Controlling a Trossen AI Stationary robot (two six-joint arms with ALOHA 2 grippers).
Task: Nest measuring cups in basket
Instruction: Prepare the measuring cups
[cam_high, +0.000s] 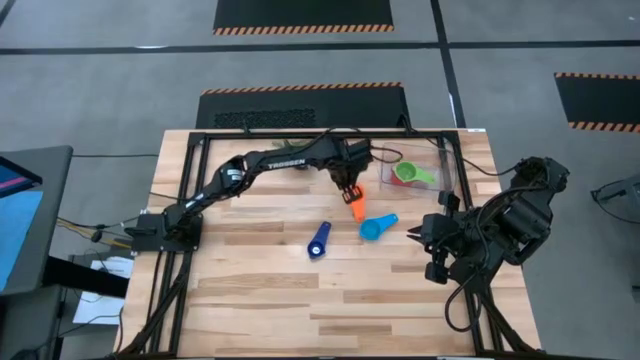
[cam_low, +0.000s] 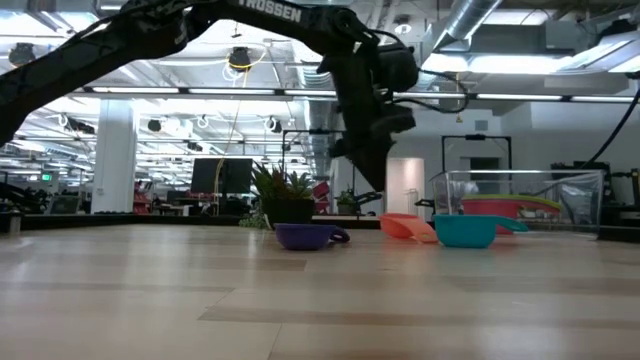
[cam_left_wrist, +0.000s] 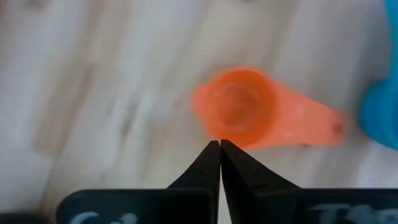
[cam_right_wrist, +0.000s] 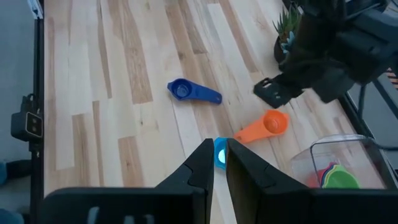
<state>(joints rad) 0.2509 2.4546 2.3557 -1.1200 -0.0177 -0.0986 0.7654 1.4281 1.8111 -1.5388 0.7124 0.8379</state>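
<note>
An orange measuring cup (cam_high: 357, 207) lies on the wooden table right of centre, its handle toward the near edge. My left gripper (cam_left_wrist: 220, 143) hangs shut just above it (cam_low: 375, 185), clear of the cup (cam_left_wrist: 239, 106). A blue cup (cam_high: 377, 227) sits beside the orange one and a dark blue cup (cam_high: 318, 241) lies further left. The clear basket (cam_high: 440, 165) stands at the far right with a green cup (cam_high: 408, 173) and other coloured cups inside. My right gripper (cam_right_wrist: 219, 149) waits high over the table's right side (cam_high: 420, 238), its fingers a narrow gap apart, holding nothing.
A small spiky potted plant (cam_low: 285, 195) stands at the far edge behind the left arm (cam_right_wrist: 287, 25). Black frame rails run along the table's edges (cam_high: 300, 135). Bare wood stretches across the near half and the left side of the table.
</note>
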